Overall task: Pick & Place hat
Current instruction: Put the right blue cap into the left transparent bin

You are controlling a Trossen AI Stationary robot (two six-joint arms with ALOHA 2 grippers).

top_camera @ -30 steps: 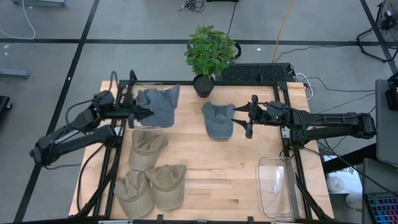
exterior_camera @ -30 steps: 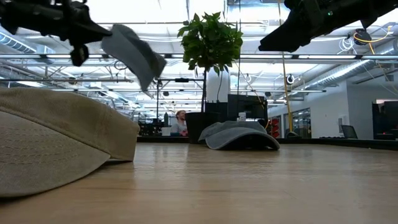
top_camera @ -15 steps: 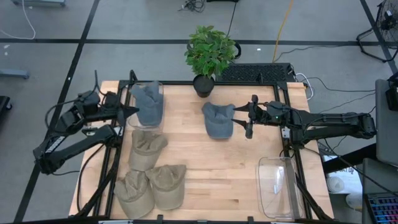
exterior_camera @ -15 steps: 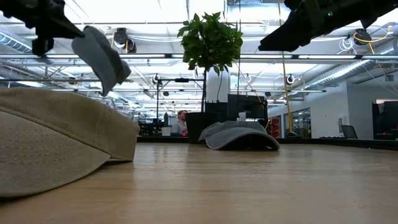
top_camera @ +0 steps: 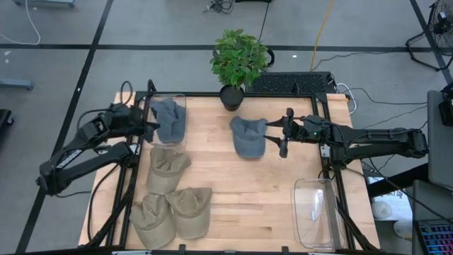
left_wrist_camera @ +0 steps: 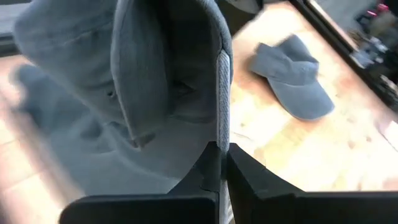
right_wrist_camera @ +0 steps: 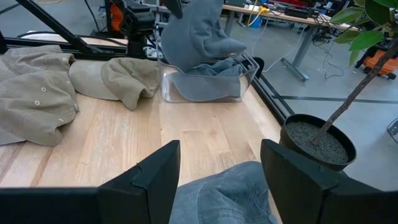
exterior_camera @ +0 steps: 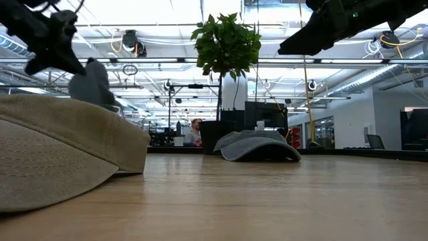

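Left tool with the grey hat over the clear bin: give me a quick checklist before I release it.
1. Grip: left tool shut on the held grey hat, pinching its edge. Ok.
2. Position: in the high view the hat lies within the outline of the clear bin at the table's left rear. Ok.
3. Depth: the right wrist view shows the held hat above the bin, at about rim height. Ok.
4. Bin contents: grey fabric shows inside; it is another hat.
5. Right tool: open, hovering beside the grey hat at mid-table, away from the bin. Ok.
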